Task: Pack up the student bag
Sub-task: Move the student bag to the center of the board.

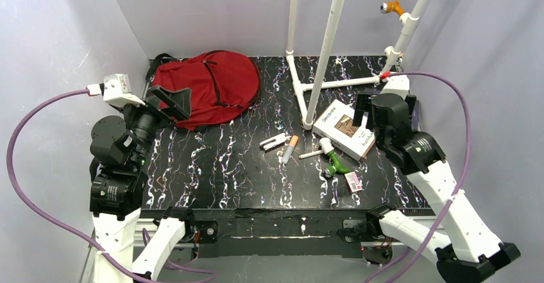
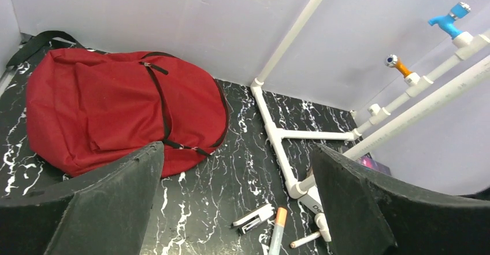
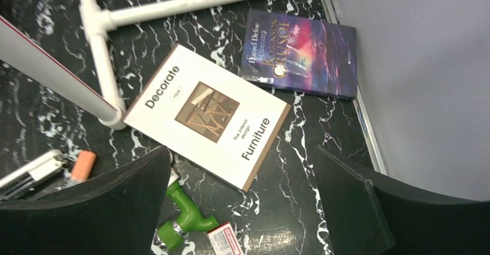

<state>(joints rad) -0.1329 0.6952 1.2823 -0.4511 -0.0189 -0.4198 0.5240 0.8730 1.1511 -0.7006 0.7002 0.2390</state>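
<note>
- Red fabric first: the bag [image 1: 212,84] lies flat in the far-left corner of the black marbled tabletop [image 1: 224,174], with a black strap trailing toward the back wall.
- My left pincer [image 2: 237,156] is spread wide with nothing between its fingers. It looks out across the tabletop, and the bag sits just ahead, toward its left finger.
- My right pincer [image 3: 242,156] is also spread wide and holds nothing. It hangs over the right side of the tabletop, above the books.
- Under it I see a white book [image 3: 205,116] lying face up, titled "Decorate Furniture". One corner sits just beside the foot of the pipe frame [image 3: 98,47], and I cannot tell whether they touch.
- A dark book [image 3: 300,52] lies face up just beyond the white one, close to the tabletop's right edge.
- On the near side of the white book there is a green fitting [image 3: 185,217], with a small box [image 3: 225,240] in red and white just beside it.
- Near the middle of the tabletop lie a white stapler [image 1: 274,142] and a marker [image 1: 290,148] with an orange cap, side by side and well apart from the bag.
</note>
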